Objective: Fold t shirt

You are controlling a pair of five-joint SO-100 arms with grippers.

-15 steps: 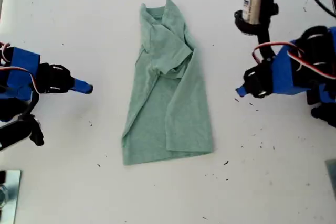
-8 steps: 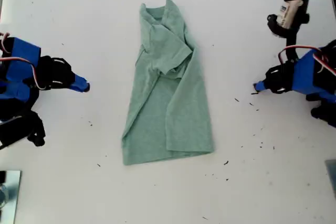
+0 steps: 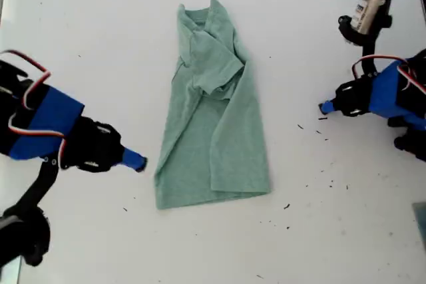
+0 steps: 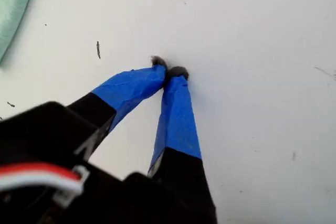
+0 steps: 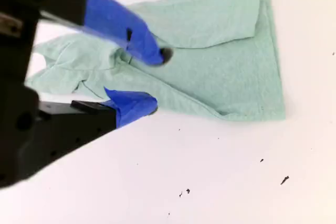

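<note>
- One t shirt (image 3: pixel 213 118) lies on the white table (image 3: pixel 86 24). It is pale green and is the only cloth there.
- It sits near the middle of the exterior view, folded into a long narrow strip. The collar points to that view's top and the hem to its bottom.
- One short sleeve shows, folded across the upper half of the strip.
- Two arms are in the room, one at each side of the exterior view, each with blue-taped jaws.
- My first gripper (image 3: pixel 326 106) is at the exterior view's right, well apart from the shirt. In its own wrist view, my first gripper (image 4: pixel 169 70) has its two tips pressed together over bare table with nothing between them. Only a corner of the shirt (image 4: pixel 13 3) shows there.
- My second gripper (image 3: pixel 136 161) is at the exterior view's left, just beside the shirt's long edge and near the hem end.
- In the second wrist view, my second gripper (image 5: pixel 157 82) has its jaws parted and holds nothing, with the shirt (image 5: pixel 220 72) spread beyond it. I cannot tell whether a tip touches the cloth.
- A handful of small dark specks (image 3: pixel 286 206) dot the table, mostly toward the exterior view's lower right.
</note>
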